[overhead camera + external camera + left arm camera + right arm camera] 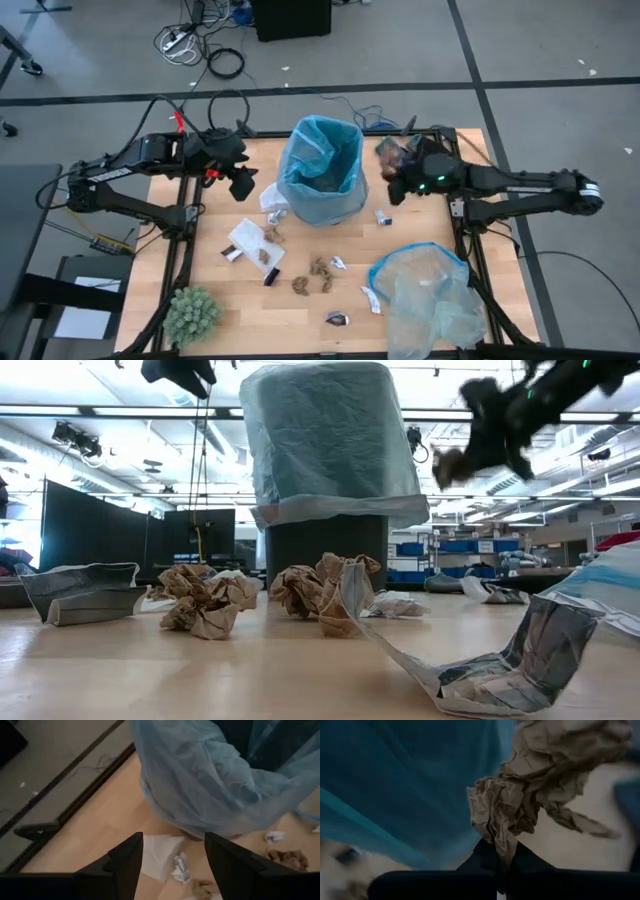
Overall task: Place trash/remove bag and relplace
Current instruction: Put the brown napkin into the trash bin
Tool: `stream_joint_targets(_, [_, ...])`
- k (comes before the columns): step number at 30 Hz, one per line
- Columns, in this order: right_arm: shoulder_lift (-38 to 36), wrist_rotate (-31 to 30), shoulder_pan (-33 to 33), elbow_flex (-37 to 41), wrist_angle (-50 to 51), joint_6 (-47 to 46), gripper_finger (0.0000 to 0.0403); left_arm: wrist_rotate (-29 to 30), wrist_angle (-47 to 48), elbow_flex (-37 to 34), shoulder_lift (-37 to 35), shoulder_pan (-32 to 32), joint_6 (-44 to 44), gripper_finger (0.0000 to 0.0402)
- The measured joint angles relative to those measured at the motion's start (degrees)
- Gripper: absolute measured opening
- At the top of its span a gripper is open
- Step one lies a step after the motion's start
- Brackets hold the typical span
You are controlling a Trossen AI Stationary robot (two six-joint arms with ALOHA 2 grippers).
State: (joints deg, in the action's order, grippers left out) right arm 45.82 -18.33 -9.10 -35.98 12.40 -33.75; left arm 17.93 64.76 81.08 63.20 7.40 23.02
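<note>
A dark bin (325, 545) lined with the sky-blue bag (322, 168) stands at the table's far middle, the bag's rim folded down over the bin's outside. My right gripper (395, 175) hangs just right of the bin, above the table, shut on a crumpled brown paper wad (520, 795). My left gripper (174, 842) (243, 183) is open and empty, raised just left of the bin. Brown paper wads (318, 272), a white paper piece (243, 240) and small wrappers (338, 318) lie on the table in front of the bin. My right gripper pinches a narrow crumpled end of the brown paper wad (502, 840) between its two fingers. The rest of the wad spreads out beyond the fingertips, beside the blue bag. The wad is lifted clear of the table.
A paler, clearer plastic bag with a blue rim (425, 295) lies at the near right. A green spiky plant ball (192, 312) sits at the near left corner. Scraps lie scattered across the middle of the table; cables run on the floor beyond the far edge.
</note>
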Motion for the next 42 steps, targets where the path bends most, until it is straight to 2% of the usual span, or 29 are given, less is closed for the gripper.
stream_joint_targets(4, [-3.4,-1.2,0.0,-6.1,-1.4,3.9,0.0000,-2.3,0.0,0.0,0.0,0.0,1.4,0.0223])
stream_joint_targets(8, [-2.3,-0.8,0.0,-12.6,-6.2,8.5,0.0000,-2.3,-0.7,0.0,0.6,0.0,-1.9,0.0223])
stream_joint_targets(11, [1.8,2.4,-0.2,-17.7,-10.8,11.9,0.0000,-2.3,-1.0,-0.1,1.3,0.0,-4.9,0.0223])
stream_joint_targets(15, [9.6,7.2,-0.5,-24.7,-11.3,14.5,0.0000,-2.1,-0.8,-0.1,3.2,0.0,-6.2,0.0223])
stream_joint_targets(20, [18.6,12.6,-0.5,-31.4,-11.4,15.4,0.0000,-2.4,0.6,-0.1,6.1,0.0,-1.9,0.0223])
stream_joint_targets(26, [24.5,17.0,-0.3,-34.5,-11.4,13.9,0.0000,-3.9,5.7,-0.6,8.6,0.0,2.7,0.0223])
stream_joint_targets(30, [26.0,17.1,-0.3,-34.5,-10.9,13.4,0.0005,-3.1,5.6,-3.3,8.4,0.0,2.8,0.0223])
stream_joint_targets(36, [26.3,17.1,-0.3,-34.6,-9.1,14.1,0.0042,-2.3,4.3,-9.7,6.4,0.0,0.2,0.0223])
stream_joint_targets(42, [26.2,16.3,-0.3,-34.6,-7.4,12.5,0.0132,-2.7,-5.0,-19.2,2.3,0.0,-0.2,0.0223])
